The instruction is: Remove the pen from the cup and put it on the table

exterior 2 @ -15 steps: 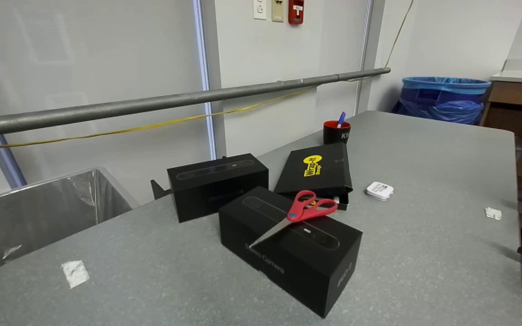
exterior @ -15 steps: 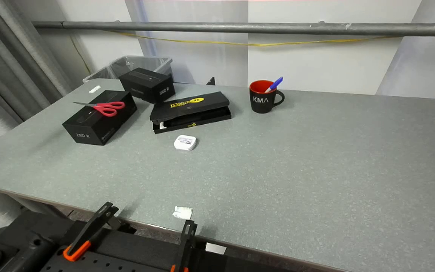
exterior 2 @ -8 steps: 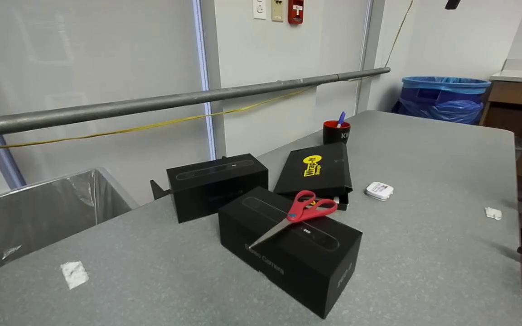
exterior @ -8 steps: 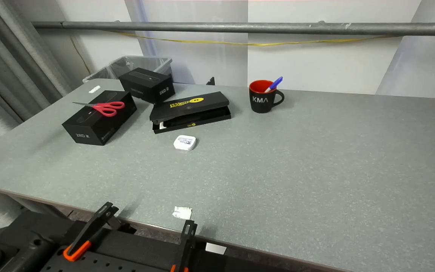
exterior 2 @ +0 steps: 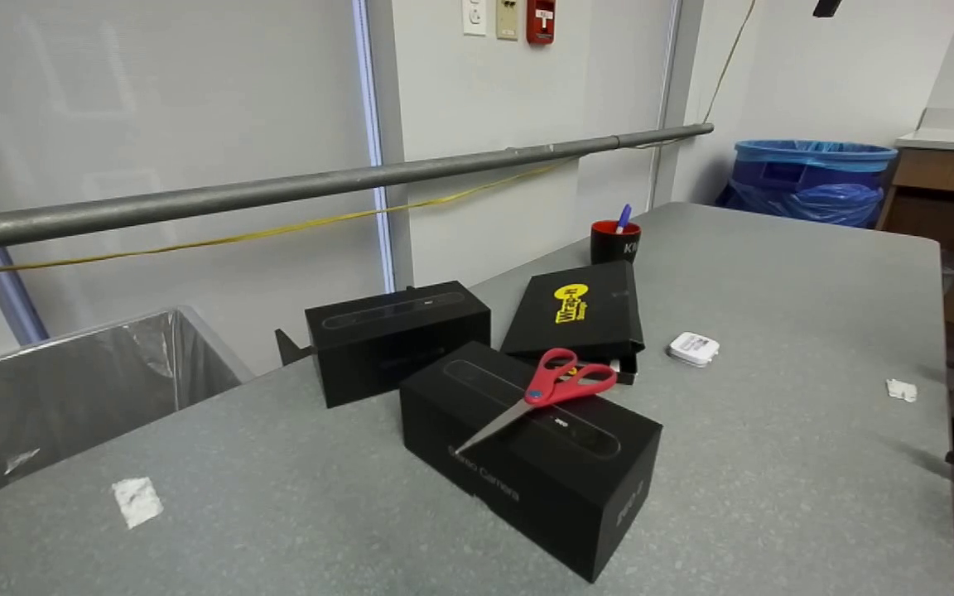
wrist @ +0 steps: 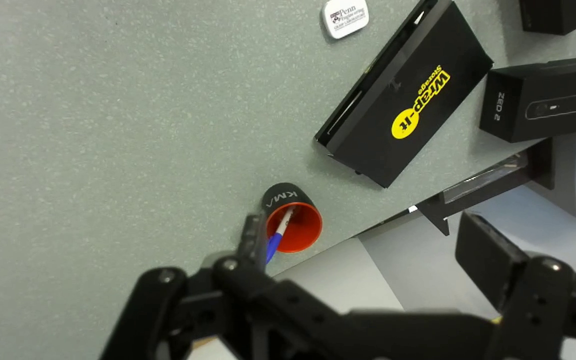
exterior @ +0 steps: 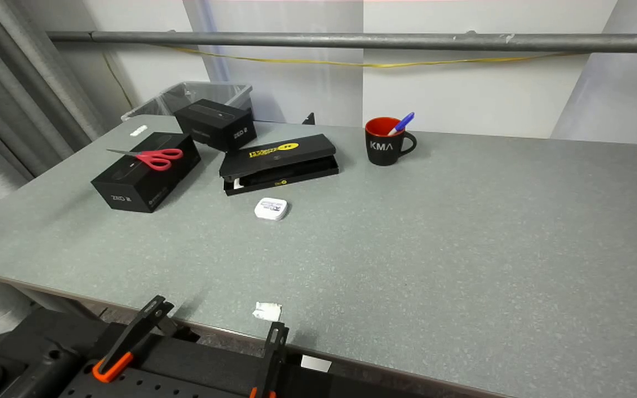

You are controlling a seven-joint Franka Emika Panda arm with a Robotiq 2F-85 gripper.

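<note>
In the wrist view, gripper (wrist: pixel 365 240) is spread wide, holding nothing; pen (wrist: pixel 279 236) leans in the cup (wrist: pixel 305 228), its blue end off-centre beside one finger (wrist: pixel 254 241), depth unclear. Risk: a straight descent from here could put that finger on pen or rim and tip the cup. In an exterior view, cup's upright near the back edge of the table (exterior: pixel 462 249); a hard bump might send it over. In an exterior view, past the flat black box (exterior 2: pixel 568 310), pen's slim, tilted: blue top, whitish below.
</note>
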